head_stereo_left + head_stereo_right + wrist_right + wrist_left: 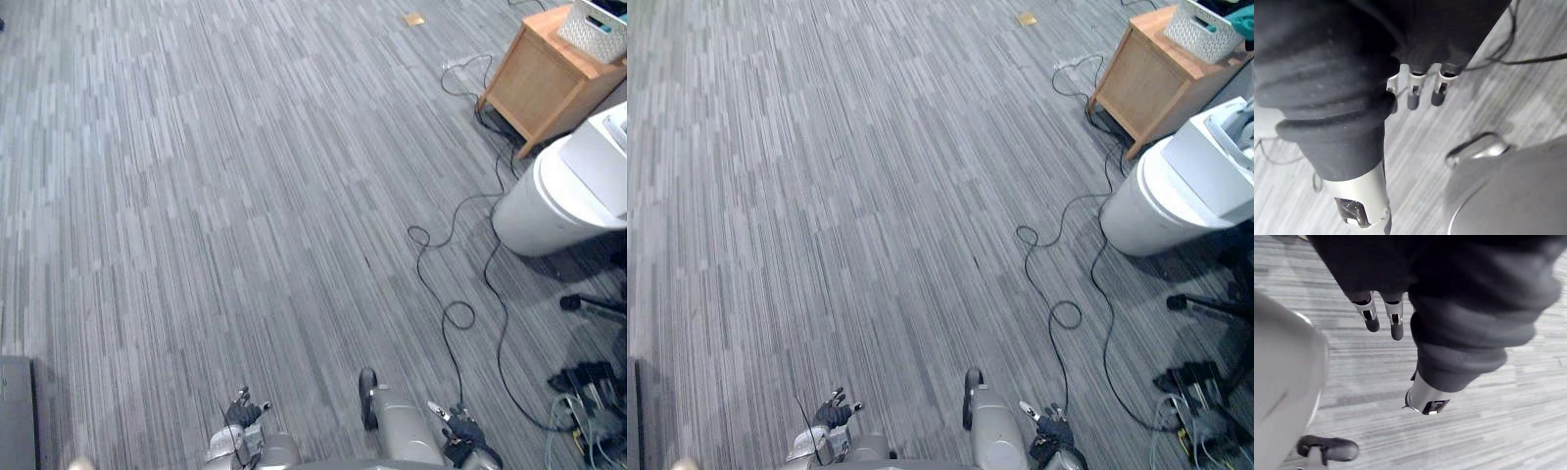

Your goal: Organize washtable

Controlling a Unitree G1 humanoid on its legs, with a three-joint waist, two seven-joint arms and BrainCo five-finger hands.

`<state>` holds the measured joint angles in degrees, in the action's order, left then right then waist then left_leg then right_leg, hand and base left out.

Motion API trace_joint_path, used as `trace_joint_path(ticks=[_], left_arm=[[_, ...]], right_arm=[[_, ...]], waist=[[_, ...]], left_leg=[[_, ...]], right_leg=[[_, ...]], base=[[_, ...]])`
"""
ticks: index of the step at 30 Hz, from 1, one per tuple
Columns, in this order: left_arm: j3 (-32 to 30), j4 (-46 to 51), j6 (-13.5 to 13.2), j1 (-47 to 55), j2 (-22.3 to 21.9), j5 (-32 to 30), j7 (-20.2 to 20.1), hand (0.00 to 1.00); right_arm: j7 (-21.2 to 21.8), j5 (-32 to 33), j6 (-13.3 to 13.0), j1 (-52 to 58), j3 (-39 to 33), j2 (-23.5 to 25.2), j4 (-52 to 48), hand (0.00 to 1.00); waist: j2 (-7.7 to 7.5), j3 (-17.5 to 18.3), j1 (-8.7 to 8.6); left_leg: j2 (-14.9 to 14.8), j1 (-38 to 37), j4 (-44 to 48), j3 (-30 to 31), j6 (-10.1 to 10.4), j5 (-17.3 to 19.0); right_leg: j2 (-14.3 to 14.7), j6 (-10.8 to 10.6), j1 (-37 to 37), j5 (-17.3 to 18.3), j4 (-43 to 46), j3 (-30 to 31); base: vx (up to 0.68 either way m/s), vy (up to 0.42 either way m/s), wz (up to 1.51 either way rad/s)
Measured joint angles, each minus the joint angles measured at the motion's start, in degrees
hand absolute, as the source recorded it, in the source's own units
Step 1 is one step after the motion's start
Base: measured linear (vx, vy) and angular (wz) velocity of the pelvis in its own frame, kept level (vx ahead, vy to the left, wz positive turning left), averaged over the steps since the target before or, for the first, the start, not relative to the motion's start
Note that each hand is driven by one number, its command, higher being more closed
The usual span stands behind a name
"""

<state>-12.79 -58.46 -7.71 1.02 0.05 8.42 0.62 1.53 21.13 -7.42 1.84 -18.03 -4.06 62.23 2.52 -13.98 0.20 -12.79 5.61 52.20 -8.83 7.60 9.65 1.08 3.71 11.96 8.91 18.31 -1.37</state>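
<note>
My left hand point(241, 412) hangs low at my side over grey striped carpet point(245, 196), fingers point(1371, 317) relaxed and straight, holding nothing. My right hand point(461, 431) hangs on the other side, its fingers point(1413, 95) also loose and empty. Far off at the upper right stands a wooden cabinet point(549, 83) with a white woven basket point(596, 29) on top. In front of the cabinet sits a white round appliance point(563, 196) with a lid.
Black cables point(456, 313) loop across the carpet from the cabinet toward my right side. A cluster of dark plugs and gear point(588, 387) lies at the lower right. A small tan scrap point(413, 19) lies far away. A grey object's edge point(15, 411) shows at the lower left.
</note>
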Motion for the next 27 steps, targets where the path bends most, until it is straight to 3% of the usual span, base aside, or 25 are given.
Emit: trace_joint_path(ticks=[2, 4, 5, 6, 7, 8, 9, 10, 11, 12, 13, 14, 15, 16, 17, 18, 20, 21, 22, 23, 25, 27], left_arm=[[1.5, 2.5, -0.4, 0.0, 0.5, 1.3, 0.6, 0.0], [2.6, 3.7, -1.0, 0.0, 0.9, 1.8, 0.7, 0.0], [4.2, 4.2, -1.5, 0.0, 1.5, 1.9, 0.8, 0.0], [4.9, 4.3, -1.7, 0.0, 1.6, 1.9, 0.8, 0.0], [6.9, 4.2, -1.6, 0.4, 1.0, 1.9, 0.9, 0.0], [8.1, 4.2, -1.6, 0.5, 0.7, 1.8, 0.9, 0.0], [8.8, 4.4, -1.9, 0.6, 0.9, 1.3, 1.0, 0.0], [8.8, 4.6, -2.2, 0.1, 1.0, 0.7, 1.0, 0.0], [8.7, 4.7, -2.2, 0.0, 1.2, 0.5, 1.1, 0.0], [8.6, 4.5, -2.2, 0.6, 2.1, 0.6, 1.0, 0.0], [8.1, 4.7, -2.2, 0.9, 3.2, 0.7, 0.8, 0.0], [8.1, 5.0, -2.1, 1.2, 3.5, 0.9, 0.9, 0.0], [8.8, 5.5, -2.2, 2.3, 3.3, 0.9, 0.9, 0.0], [9.1, 5.4, -2.2, 2.3, 3.4, 0.9, 0.9, 0.0], [10.0, 5.4, -2.2, 2.4, 3.5, 0.8, 0.9, 0.0], [11.1, 5.4, -2.0, 2.5, 3.6, 0.4, 0.8, 0.0], [13.0, 4.6, -1.6, 2.5, 2.6, -0.1, 0.7, 0.0], [13.4, 4.1, -1.6, 2.4, 2.4, -0.1, 0.6, 0.0], [13.9, 2.9, -1.6, 2.4, 2.2, -0.1, 0.4, 0.0], [14.5, 1.3, -1.4, 2.0, 2.2, -0.1, 0.2, 0.0], [14.8, -1.4, -1.1, 1.1, 2.2, -0.2, -0.6, 0.0], [15.1, -2.7, -0.2, -0.2, 1.8, -0.3, -0.7, 0.0]], right_arm=[[0.0, -1.8, 0.6, 0.3, -0.7, 0.8, 1.3, 0.0], [0.0, -3.6, 1.1, 0.3, -1.9, 0.9, 1.7, 0.0], [0.0, -4.1, 1.2, 0.5, -2.0, 0.9, 1.6, 0.0], [0.0, -4.6, 1.2, 0.6, -2.0, 0.8, 1.6, 0.0], [0.0, -5.7, 1.3, 1.5, -1.8, -0.1, 1.7, 0.0], [0.0, -6.0, 1.3, 1.9, -1.9, -0.3, 1.6, 0.0], [-0.1, -6.6, 1.5, 2.2, -1.1, -0.8, 1.7, 0.0], [0.1, -7.8, 1.5, 1.8, -0.9, -0.1, 2.3, 0.0], [0.1, -8.3, 1.4, 1.6, -0.9, 0.5, 2.5, 0.0], [0.1, -9.4, 1.2, 1.6, -1.0, 1.6, 2.7, 0.0], [0.2, -10.9, 1.5, 1.4, -1.3, 2.4, 3.1, 0.0], [0.2, -11.6, 1.6, 1.5, -1.5, 2.8, 3.5, 0.0], [0.3, -12.3, 1.7, 3.1, -1.6, 2.8, 3.9, 0.0], [0.2, -12.2, 1.6, 3.3, -1.5, 3.1, 3.8, 0.0], [0.2, -12.1, 1.6, 3.1, -1.6, 3.4, 3.7, 0.0], [0.4, -11.8, 1.6, 3.0, -1.7, 3.7, 3.3, 0.0], [1.1, -11.1, 1.4, 3.0, -1.7, 3.6, 1.5, 0.0], [1.2, -10.9, 1.3, 3.0, -1.6, 3.2, 1.2, 0.0], [1.2, -10.3, 1.3, 3.1, -1.6, 2.9, 0.3, 0.0], [1.2, -9.6, 1.2, 3.2, -1.6, 3.0, -0.5, 0.0], [1.5, -8.1, 1.1, 2.9, -1.7, 3.1, -1.0, 0.0], [1.6, -7.1, 1.1, 2.9, -1.7, 3.1, -1.9, 0.0]], waist=[[-1.14, 0.1, 0.8], [-2.4, 0.2, 0.93], [-3.25, 0.5, 1.01], [-3.13, 0.8, 1.11], [-0.28, 1.9, 1.26], [0.58, 2.1, 1.85], [0.57, 2.5, 3.55], [-0.36, 3.4, 4.13], [-0.5, 3.5, 4.1], [-1.49, 3.9, 4.07], [-3.55, 4.1, 4.92], [-4.34, 4.7, 5.15], [-4.43, 7.8, 5.32], [-6.4, 8.5, 4.72], [-6.62, 8.5, 4.57], [-6.55, 8.5, 3.8], [-4.99, 8.2, 3.54], [-4.45, 8.1, 3.68], [-2.88, 7.7, 3.39], [-2.62, 7.8, 2.39], [-2.22, 7.8, 0.95], [-2.11, 7.7, -0.37]], left_leg=[[1.4, 6.3, -4.0, -2.3, -1.8, 3.8], [4.8, 10.9, -12.7, -2.5, -1.6, 4.3], [7.1, 13.7, -20.2, -2.3, -1.1, 3.9], [8.0, 14.8, -25.0, -1.9, -0.2, 2.9], [7.6, 17.1, -34.8, 0.5, 2.2, -0.2], [7.4, 18.5, -35.6, 1.4, 1.8, -4.2], [7.4, 18.4, -33.4, 0.1, -1.6, -9.7], [8.1, 19.2, -29.2, -0.7, -4.2, -5.8], [8.0, 19.7, -27.0, -0.5, -5.2, -4.3], [7.4, 20.0, -22.7, -1.2, -7.5, -2.5], [6.9, 20.9, -16.7, -3.8, -8.5, -1.8], [7.3, 21.8, -15.2, -4.2, -8.6, -1.0], [8.2, 17.8, -24.1, -4.5, -11.9, 1.8], [10.5, 15.0, -25.9, -6.0, -12.7, 2.5], [11.5, 13.3, -27.0, -6.3, -13.0, 3.1], [12.5, 10.1, -29.2, -6.3, -13.5, 3.6], [14.1, 0.0, -35.8, -6.4, -14.0, 4.2], [14.4, -2.8, -38.1, -6.3, -14.0, 4.2], [14.5, -7.5, -41.6, -5.9, -14.0, 4.1], [14.3, -11.4, -44.1, -4.5, -14.0, 4.1], [13.1, -14.7, -46.0, -1.5, -14.1, 4.2], [12.3, -16.7, -47.2, 2.7, -15.0, 4.8]], right_leg=[[-1.8, 0.0, -7.4, 0.0, -4.9, 0.4], [-4.5, -0.7, -10.8, 0.5, -6.9, 0.5], [-6.6, -1.2, -13.1, 3.2, -8.5, 0.8], [-7.5, -2.4, -14.2, 4.7, -9.3, 0.9], [-6.7, -2.8, -16.1, 6.3, -10.6, 0.7], [-6.6, -3.3, -17.1, 7.4, -11.1, 1.0], [-7.4, -3.6, -19.3, 8.7, -11.8, 2.2], [-8.1, -2.5, -20.1, 7.9, -12.2, 3.4], [-8.0, -2.8, -20.2, 6.4, -12.1, 4.3], [-8.7, -5.2, -20.9, 3.8, -11.2, 7.1], [-9.4, -7.4, -21.8, 1.5, -9.4, 10.6], [-9.7, -8.3, -21.4, 1.0, -7.3, 11.5], [-9.1, -11.7, -18.1, 0.8, 0.0, 12.7], [-10.0, -18.5, -14.0, -1.4, 10.2, 16.1], [-9.6, -19.2, -12.1, -4.1, 15.2, 17.8], [-8.7, -19.5, -9.6, -6.4, 22.7, 18.5], [-7.5, -18.5, -2.7, -3.5, 36.2, 14.4], [-7.0, -17.1, -1.4, -1.6, 37.1, 12.5], [-5.8, -12.8, 0.9, 2.6, 36.6, 8.8], [-3.7, -10.1, 3.4, 5.8, 33.6, 6.1], [0.4, -8.2, 7.1, 7.3, 23.5, 4.1], [1.7, -8.4, 11.3, 3.0, 8.8, 3.5]], base=[[0.44, 0.005, 0.01], [0.41, 0.105, 0.02], [0.41, 0.151, -0.01], [0.4, 0.191, -0.01], [0.33, 0.193, -0.05], [0.58, 0.387, -0.25], [0.64, 0.381, -0.31], [0.67, 0.371, -0.27], [0.59, 0.305, -0.07], [0.62, 0.368, -0.15], [0.59, 0.379, -0.22], [0.5, 0.34, -0.34], [0.44, 0.292, -0.13], [0.46, 0.258, -0.09], [0.48, 0.213, 0.03], [0.46, 0.193, -0.09], [0.5, 0.21, -0.15], [0.47, 0.164, -0.07], [0.46, 0.114, 0.16], [0.46, 0.078, 0.31], [0.46, -0.023, 0.79], [0.52, -0.084, 1.19]])
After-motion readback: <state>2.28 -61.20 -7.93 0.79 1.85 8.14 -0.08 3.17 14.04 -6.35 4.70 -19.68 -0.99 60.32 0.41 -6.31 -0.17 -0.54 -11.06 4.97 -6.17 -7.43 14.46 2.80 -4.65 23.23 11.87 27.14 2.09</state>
